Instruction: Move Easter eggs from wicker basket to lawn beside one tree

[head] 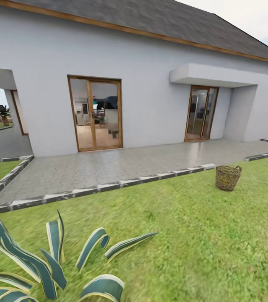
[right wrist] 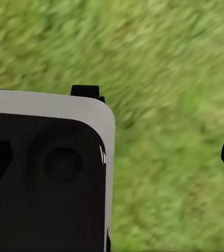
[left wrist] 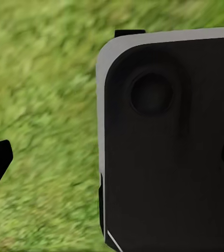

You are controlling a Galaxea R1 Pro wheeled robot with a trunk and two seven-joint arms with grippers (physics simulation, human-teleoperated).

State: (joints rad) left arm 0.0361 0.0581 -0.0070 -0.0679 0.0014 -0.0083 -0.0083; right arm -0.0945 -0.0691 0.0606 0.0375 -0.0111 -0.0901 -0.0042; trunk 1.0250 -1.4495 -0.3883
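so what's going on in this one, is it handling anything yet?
Nothing is being handled yet. From the head view, the wicker basket stands on the lawn near the paved terrace of the white house, some way ahead and to the right. A striped agave-like plant is close in front. Both wrist views look down at grass and the robot's dark base, fingertips apart with nothing between.

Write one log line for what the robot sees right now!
stage: approaching | wicker basket: upright on lawn beside paving | eggs: not visible | nearby: striped plant | grippers: over grass, empty
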